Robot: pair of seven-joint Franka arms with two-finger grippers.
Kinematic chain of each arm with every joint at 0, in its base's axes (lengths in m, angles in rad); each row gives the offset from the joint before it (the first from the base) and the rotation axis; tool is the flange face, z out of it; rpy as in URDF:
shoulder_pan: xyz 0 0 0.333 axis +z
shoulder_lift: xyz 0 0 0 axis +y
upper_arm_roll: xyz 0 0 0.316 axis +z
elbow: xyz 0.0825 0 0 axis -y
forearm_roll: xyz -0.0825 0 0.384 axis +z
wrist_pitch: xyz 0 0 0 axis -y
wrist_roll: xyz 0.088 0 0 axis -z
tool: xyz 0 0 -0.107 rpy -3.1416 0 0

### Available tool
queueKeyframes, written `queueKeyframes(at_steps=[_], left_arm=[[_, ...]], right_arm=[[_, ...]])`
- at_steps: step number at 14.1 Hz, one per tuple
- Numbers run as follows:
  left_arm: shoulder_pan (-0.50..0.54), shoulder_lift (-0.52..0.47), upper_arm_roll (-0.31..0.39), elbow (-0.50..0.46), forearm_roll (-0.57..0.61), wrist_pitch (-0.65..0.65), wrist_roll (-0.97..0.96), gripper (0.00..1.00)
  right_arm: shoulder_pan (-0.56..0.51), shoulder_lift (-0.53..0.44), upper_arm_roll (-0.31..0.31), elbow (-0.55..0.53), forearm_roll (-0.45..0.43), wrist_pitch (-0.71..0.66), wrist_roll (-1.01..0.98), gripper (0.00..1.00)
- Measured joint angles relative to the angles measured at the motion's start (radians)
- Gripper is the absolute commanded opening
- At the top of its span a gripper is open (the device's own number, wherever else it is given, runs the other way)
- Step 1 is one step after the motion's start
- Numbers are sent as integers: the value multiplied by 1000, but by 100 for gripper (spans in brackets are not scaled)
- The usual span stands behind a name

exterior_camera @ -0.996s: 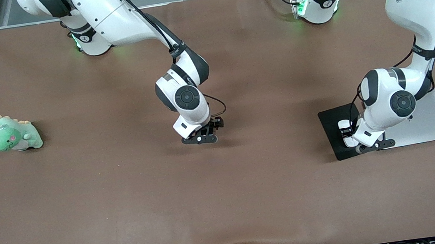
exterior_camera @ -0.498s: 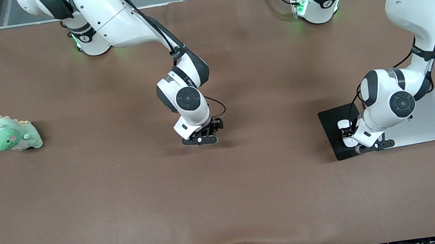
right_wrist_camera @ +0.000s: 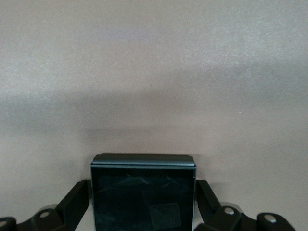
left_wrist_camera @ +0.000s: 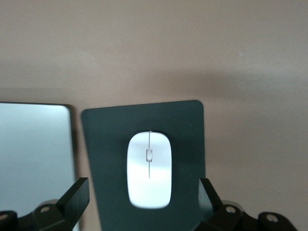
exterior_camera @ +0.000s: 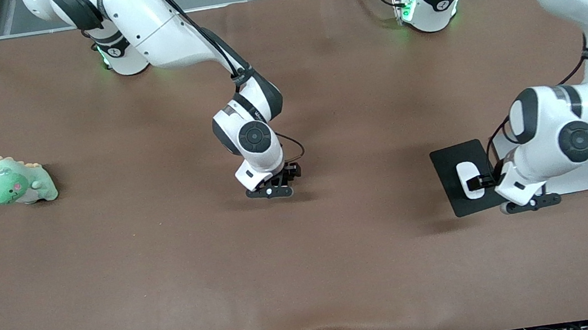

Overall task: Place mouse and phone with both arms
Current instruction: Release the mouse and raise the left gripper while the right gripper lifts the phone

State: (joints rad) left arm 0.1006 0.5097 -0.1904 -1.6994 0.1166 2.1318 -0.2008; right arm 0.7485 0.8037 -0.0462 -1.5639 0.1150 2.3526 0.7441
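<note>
— Where's the mouse (exterior_camera: 468, 180)?

— Lying flat on the black pad (exterior_camera: 455, 158), toward the left arm's end of the bench (exterior_camera: 172, 272). White, oval, thin grey line along the top. Touched by nothing.

— And the left gripper (exterior_camera: 531, 204)?

— Up over the edge where the black pad meets the silver slab (exterior_camera: 584, 172), just beside the mouse. Jaws spread wide, nothing between them; in the left wrist view the mouse (left_wrist_camera: 149, 169) sits clear of both fingers (left_wrist_camera: 74, 197).

— Phone?

— Hidden under the right wrist from the front. Plain in the right wrist view: black, nearly square phone (right_wrist_camera: 143, 192) between the two fingers (right_wrist_camera: 72, 204).

— So the right gripper (exterior_camera: 270, 191)?

— Low over mid-bench, jaws open around the phone. Touching the bench or not: cannot tell.

— Anything else?

— Green plush dinosaur (exterior_camera: 16, 182) well apart, near the right arm's end.
</note>
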Motion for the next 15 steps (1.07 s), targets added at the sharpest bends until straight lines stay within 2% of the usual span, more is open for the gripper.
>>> queueKeyframes(at_steps=[2, 3, 8, 12, 15], left_arm=[[0, -36, -1, 61, 0, -98, 2, 100], [1, -50, -1, 81, 0, -123, 5, 100], [2, -153, -2, 137, 0, -196, 10, 100], [0, -277, -5, 162, 0, -317, 10, 100], [0, -342, -9, 182, 0, -408, 10, 100]], right_arm=[[-1, 0, -9, 1, 0, 0, 3, 8], [-1, -4, -10, 5, 1, -3, 12, 0], [-24, -20, -23, 16, 1, -34, 43, 0], [-122, -103, -28, 26, 0, -138, 39, 0], [-199, -141, -30, 6, 0, -154, -41, 0]])
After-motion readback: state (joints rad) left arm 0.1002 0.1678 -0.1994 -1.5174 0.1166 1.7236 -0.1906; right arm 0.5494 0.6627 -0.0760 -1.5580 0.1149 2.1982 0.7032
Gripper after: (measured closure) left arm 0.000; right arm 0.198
